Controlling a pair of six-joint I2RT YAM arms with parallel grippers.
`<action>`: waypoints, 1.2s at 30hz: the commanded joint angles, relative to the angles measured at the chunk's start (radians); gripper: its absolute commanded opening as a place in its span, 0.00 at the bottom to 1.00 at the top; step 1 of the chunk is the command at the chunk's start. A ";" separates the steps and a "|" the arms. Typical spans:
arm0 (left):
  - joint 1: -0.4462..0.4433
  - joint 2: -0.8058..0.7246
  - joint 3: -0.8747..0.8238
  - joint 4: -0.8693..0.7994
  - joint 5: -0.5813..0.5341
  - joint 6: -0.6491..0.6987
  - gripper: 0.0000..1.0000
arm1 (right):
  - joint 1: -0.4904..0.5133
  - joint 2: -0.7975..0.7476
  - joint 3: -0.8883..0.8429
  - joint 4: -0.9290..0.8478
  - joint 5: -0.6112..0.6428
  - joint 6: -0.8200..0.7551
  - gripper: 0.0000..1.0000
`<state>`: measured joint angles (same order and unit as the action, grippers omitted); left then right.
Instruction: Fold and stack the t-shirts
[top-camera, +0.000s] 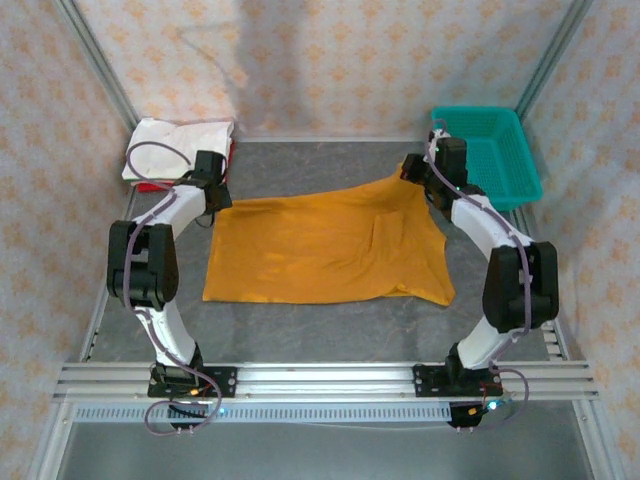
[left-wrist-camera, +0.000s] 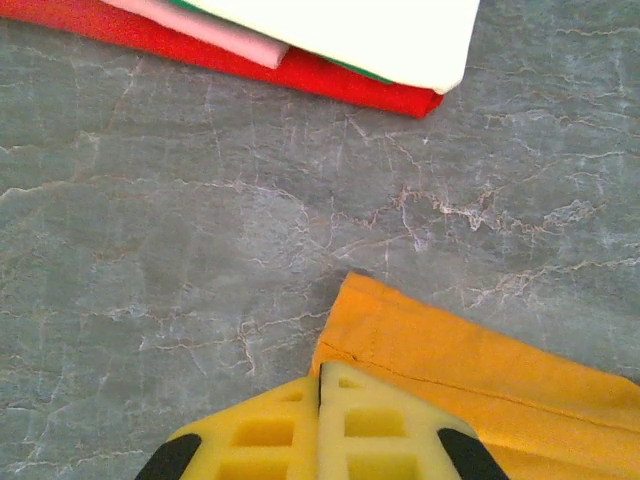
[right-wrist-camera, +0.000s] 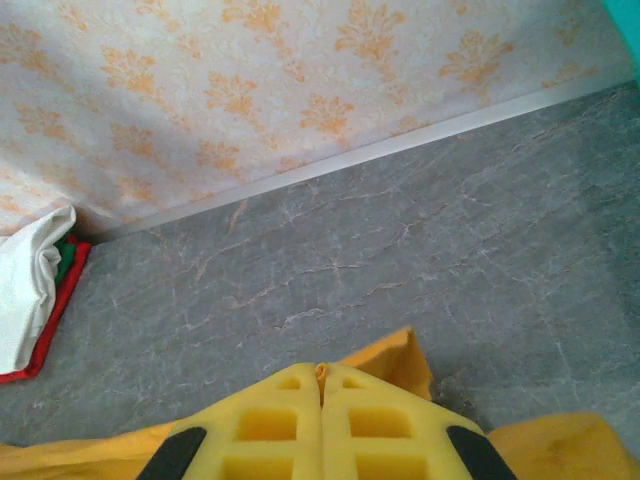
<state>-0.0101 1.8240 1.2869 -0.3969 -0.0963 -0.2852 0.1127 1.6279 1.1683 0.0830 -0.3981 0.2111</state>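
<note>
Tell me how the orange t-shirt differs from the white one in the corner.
The orange t-shirt lies spread open on the table; the white t-shirt is folded in the far left corner, atop a red t-shirt. The left gripper and right gripper each pinch a far corner of the orange one; nothing touches the white one. Both are soft cloth.

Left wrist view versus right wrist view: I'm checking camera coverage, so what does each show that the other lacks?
Left wrist: a pink layer in the folded stack. Right wrist: the patterned wall and a corner of the teal basket. Both: the grey table, the white-over-red stack, and the mustard-orange t-shirt pinched in that arm's shut yellow jaws.
</note>
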 joint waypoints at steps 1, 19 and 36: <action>0.014 -0.063 -0.045 0.004 -0.044 0.009 0.00 | -0.009 -0.088 -0.053 0.083 0.021 -0.008 0.00; 0.013 -0.264 -0.331 -0.065 0.050 -0.135 0.47 | -0.006 -0.609 -0.512 -0.022 -0.017 0.109 0.21; -0.168 -0.347 -0.295 -0.042 0.045 -0.006 0.55 | 0.030 -0.280 -0.194 -0.435 -0.034 0.033 0.40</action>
<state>-0.1040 1.4673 0.9127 -0.4301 -0.0338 -0.3580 0.1188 1.1881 0.8490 -0.2237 -0.4171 0.2901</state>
